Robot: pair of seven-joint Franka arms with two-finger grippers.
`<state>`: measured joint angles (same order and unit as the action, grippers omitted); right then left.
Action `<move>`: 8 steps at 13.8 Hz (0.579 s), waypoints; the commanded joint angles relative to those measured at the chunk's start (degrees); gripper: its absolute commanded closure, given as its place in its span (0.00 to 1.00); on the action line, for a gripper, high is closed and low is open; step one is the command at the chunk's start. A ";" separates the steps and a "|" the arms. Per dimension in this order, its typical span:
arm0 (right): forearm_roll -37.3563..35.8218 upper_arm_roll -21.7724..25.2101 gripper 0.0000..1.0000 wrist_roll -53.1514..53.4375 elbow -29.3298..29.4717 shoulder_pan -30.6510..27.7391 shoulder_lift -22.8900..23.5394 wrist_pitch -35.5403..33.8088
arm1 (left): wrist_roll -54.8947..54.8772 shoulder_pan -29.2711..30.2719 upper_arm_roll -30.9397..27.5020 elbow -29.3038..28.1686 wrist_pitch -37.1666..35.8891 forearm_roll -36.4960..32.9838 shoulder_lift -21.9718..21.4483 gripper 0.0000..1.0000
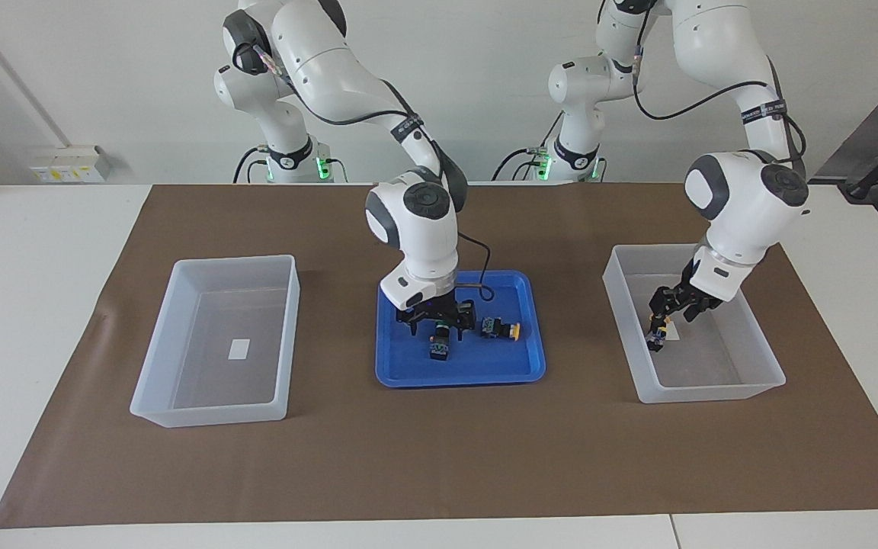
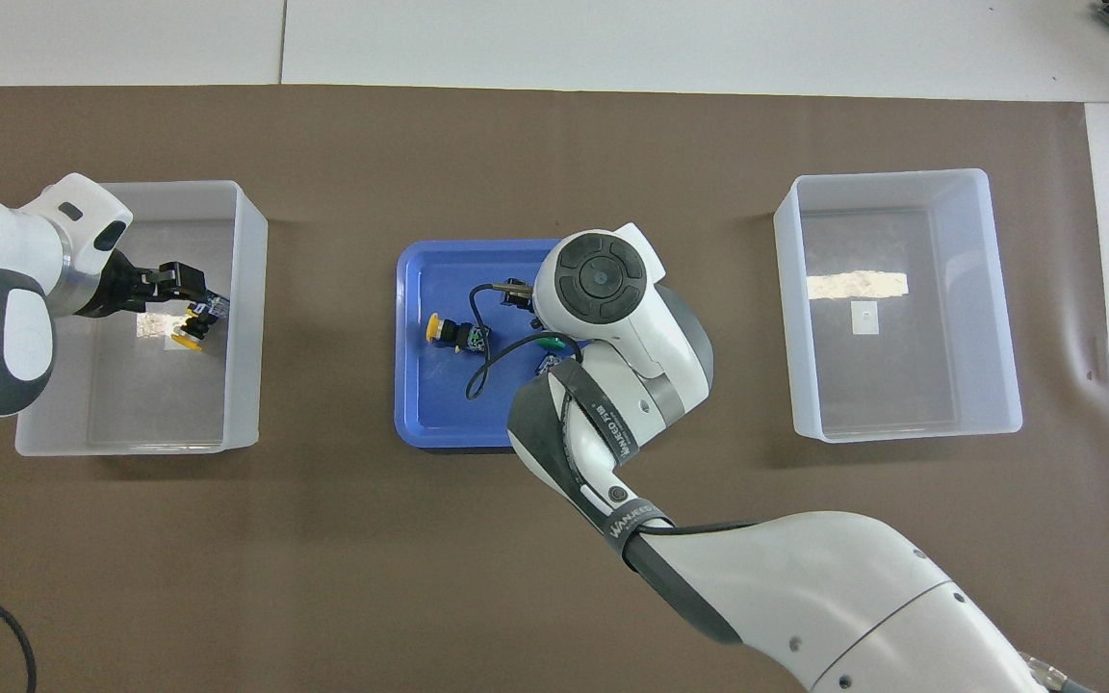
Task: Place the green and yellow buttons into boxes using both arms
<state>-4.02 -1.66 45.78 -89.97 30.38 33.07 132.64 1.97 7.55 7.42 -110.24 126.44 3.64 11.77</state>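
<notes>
As viewed from across the bench, found the left pincer lowered inside the box at the left arm's end, below the level of its rim. Noted a yellow button right at the tip of that pincer, low in the box. Found the left pincer opening, letting go of that button. Checked the same from overhead: left pincer over the floor of that box, near the wall toward the tray, with the yellow button just beside its tip.

Found the right pincer down in the blue tray, jaws spread wide, holding nothing. Noted one green button directly beneath it, roughly midway between the two fingers. Could not determine contact between pincer and button.

Located a second yellow button lying on its side on the tray floor, beside the right pincer toward the left arm's end, apart from it. Confirmed overhead: second yellow button in the blue tray, clear of the arm.

From overhead, made out a green cap showing from under the right arm's wrist. Could not see the rest of the green buttons under that arm.

Recorded the other box at the right arm's end, upright, with a small white label on its floor. Recorded the tray between the two boxes, well apart from each, all three on a brown mat spread over the bench.
</notes>
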 commanded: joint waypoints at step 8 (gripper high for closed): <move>-3.10 -0.01 0.00 -5.18 -1.61 0.03 1.38 6.23 | 36.55 -10.18 0.31 11.90 -7.53 1.01 2.65 0.23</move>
<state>-5.93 -1.59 41.67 -90.80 30.43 34.11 137.00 28.71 0.37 8.44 -99.18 118.28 3.89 13.22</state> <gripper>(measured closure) 0.000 0.225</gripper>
